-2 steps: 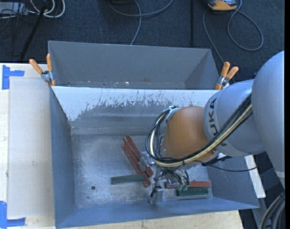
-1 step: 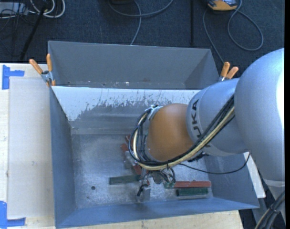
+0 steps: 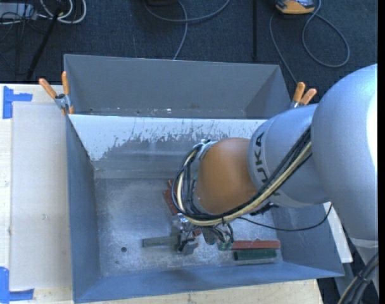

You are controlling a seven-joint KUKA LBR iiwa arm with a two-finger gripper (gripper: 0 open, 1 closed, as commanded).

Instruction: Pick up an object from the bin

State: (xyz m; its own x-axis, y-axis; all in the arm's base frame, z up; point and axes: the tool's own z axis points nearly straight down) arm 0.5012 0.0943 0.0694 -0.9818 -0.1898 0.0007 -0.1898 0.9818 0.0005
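Observation:
My gripper (image 3: 187,239) is down near the bin floor, in the front middle of the bin, under the orange wrist cover. A thin dark grey-green bar (image 3: 157,242) lies flat on the floor, and its right end reaches the gripper. To the gripper's right lies a flat block with a red strip along its top and dark green below (image 3: 255,249). A reddish-brown thing (image 3: 170,198) pokes out from behind the cover's left side, and most of it is hidden.
The arm and its orange cover with cables hang over the middle and right of the bin. A small dark speck (image 3: 124,250) lies on the floor at the front left. The bin's sloped walls rise on all sides.

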